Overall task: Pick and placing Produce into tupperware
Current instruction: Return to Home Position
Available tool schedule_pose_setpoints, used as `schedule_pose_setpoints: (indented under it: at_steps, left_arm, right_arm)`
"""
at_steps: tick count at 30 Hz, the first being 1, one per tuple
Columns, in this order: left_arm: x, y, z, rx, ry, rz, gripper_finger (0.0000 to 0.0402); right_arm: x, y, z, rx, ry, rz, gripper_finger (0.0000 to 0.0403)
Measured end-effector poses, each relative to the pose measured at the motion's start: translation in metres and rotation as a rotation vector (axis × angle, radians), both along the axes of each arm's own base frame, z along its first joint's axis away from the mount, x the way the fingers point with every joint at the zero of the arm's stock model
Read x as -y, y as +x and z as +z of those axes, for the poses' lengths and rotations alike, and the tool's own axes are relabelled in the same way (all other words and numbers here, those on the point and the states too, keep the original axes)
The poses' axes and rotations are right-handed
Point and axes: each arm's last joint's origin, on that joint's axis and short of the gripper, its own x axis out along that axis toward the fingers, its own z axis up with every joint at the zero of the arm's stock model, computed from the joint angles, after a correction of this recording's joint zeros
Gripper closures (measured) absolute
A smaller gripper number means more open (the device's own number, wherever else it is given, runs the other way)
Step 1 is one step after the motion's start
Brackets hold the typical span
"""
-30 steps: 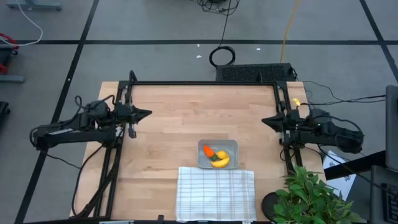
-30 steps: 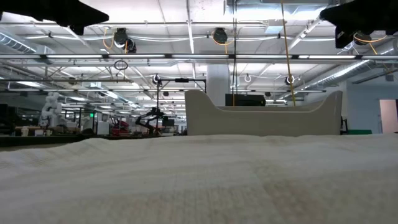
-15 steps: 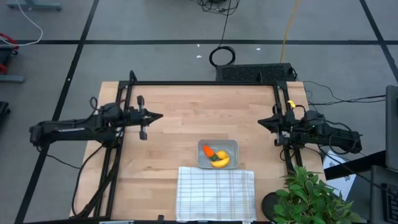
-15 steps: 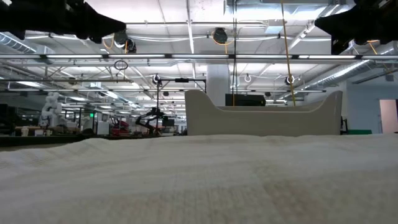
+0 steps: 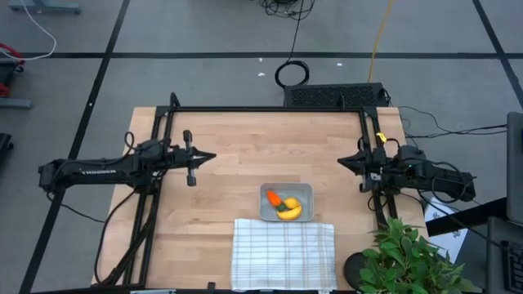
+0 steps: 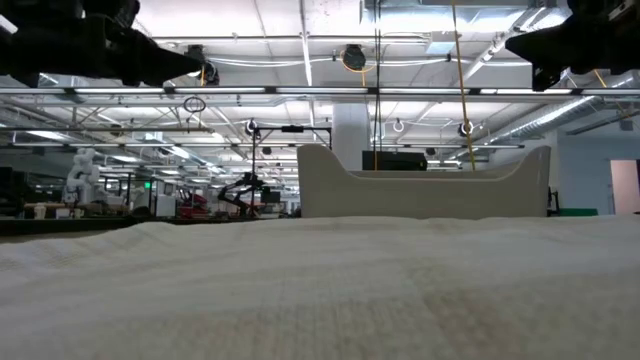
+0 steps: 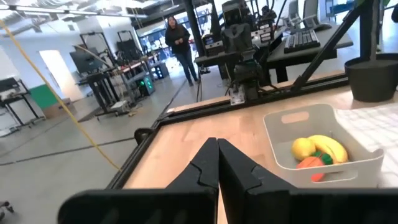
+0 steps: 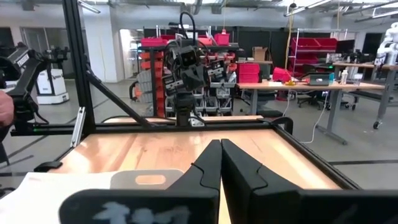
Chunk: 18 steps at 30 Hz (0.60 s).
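The tupperware (image 5: 286, 202) is a grey-clear rectangular tub resting on the wooden table, just beyond the striped cloth. Inside it lie the orange carrot (image 5: 274, 197), the yellow banana (image 5: 290, 212) and a small round yellow fruit (image 7: 303, 148). In the left wrist view the tub (image 7: 323, 140) shows all three pieces. My left gripper (image 5: 211, 156) hovers shut over the table's left part, left of the tub. My right gripper (image 5: 341, 161) hovers shut near the right frame rail, to the right of the tub. Neither touches anything.
A white grid-striped cloth (image 5: 283, 254) lies at the near edge, filling the low view's foreground. A leafy potted plant (image 5: 413, 257) stands at the near right corner. A black frame (image 5: 265, 109) rims the table. A person (image 7: 180, 40) stands in the room beyond.
My left arm has reached toward the table's middle, its gripper moving rightward from the left rail. My right gripper has shifted slightly toward the table's middle. The tub and its produce have stayed put.
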Motion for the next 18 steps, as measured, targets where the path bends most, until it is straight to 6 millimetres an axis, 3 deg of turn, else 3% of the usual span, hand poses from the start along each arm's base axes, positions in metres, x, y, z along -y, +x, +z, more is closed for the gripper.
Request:
schedule_pose_setpoints:
  at_steps: [7,18]
  left_arm:
    - [0.003,-0.015,-0.01,0.007,-0.014,0.011,0.0401]
    - [0.005,-0.03,-0.014,-0.037,-0.018,0.04,0.0401]
  right_arm:
    - [0.001,0.006,-0.014,-0.01,0.008,0.0,0.0403]
    - [0.001,0.006,-0.015,-0.009,0.008,0.0,0.0403]
